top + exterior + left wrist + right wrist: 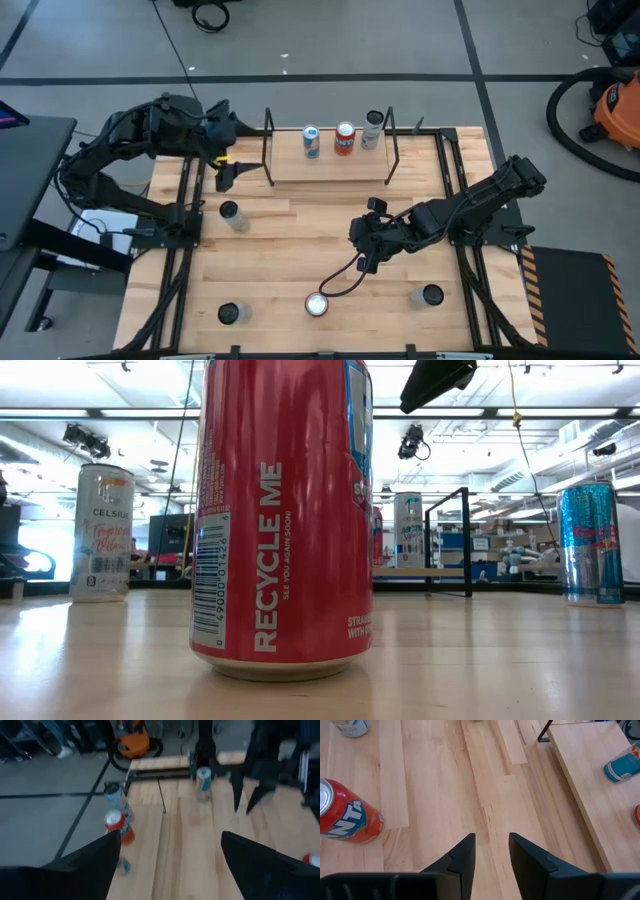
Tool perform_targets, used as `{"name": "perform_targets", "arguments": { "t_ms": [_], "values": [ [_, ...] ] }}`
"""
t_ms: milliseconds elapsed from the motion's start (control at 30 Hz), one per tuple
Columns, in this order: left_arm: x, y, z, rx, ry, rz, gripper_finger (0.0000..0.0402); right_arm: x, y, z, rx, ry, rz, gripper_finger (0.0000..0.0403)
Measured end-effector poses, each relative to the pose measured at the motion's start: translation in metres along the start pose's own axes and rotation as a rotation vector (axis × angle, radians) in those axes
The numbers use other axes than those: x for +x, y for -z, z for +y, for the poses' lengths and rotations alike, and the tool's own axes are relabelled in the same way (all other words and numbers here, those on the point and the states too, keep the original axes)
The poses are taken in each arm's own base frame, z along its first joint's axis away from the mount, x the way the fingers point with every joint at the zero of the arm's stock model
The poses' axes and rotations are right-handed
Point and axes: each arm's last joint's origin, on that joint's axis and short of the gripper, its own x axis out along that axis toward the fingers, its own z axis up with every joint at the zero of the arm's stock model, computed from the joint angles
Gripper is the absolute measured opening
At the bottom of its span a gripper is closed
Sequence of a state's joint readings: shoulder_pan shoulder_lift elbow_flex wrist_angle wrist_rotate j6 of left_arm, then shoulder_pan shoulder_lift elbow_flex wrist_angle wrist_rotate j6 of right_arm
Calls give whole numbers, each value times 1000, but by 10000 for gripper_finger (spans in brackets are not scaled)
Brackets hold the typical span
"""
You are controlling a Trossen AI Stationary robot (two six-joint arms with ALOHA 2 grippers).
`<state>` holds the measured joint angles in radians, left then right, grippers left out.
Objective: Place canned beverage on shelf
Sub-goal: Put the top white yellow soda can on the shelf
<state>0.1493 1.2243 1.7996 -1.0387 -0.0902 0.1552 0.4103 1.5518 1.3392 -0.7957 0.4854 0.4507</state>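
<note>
The shelf point(330, 168), a light-wood board between thin black uprights, stands at the table's far middle. Three cans stand upright on it: a blue-and-white one point(311, 142), a red one point(345, 138) and a white one point(372, 130). My left gripper point(230, 150) hovers open just off the shelf's left end, and in its wrist view point(170, 870) nothing lies between the fingers. My right gripper point(365, 248) hangs over the table's middle, its fingers point(490, 847) a little apart and empty. A red can point(317, 304) stands near the front edge.
Other cans stand on the table: a white one point(232, 215) at the left, one at the near left point(232, 313) and one at the near right point(430, 296). A dark cable runs from the right arm toward the red can. Black frame rails line both table sides.
</note>
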Motion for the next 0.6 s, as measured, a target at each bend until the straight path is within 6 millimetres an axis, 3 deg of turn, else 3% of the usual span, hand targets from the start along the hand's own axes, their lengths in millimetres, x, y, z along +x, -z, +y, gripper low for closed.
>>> {"name": "perform_targets", "arguments": {
  "t_ms": [233, 600],
  "values": [
    [0, -4, 2, -152, -8, -46, 347, 0, 0, 0, 19, -1, -2, 126],
    [-1, -10, 2, -158, -12, -108, 347, 0, 0, 0, 19, 0, -2, 126]
  ]
}}
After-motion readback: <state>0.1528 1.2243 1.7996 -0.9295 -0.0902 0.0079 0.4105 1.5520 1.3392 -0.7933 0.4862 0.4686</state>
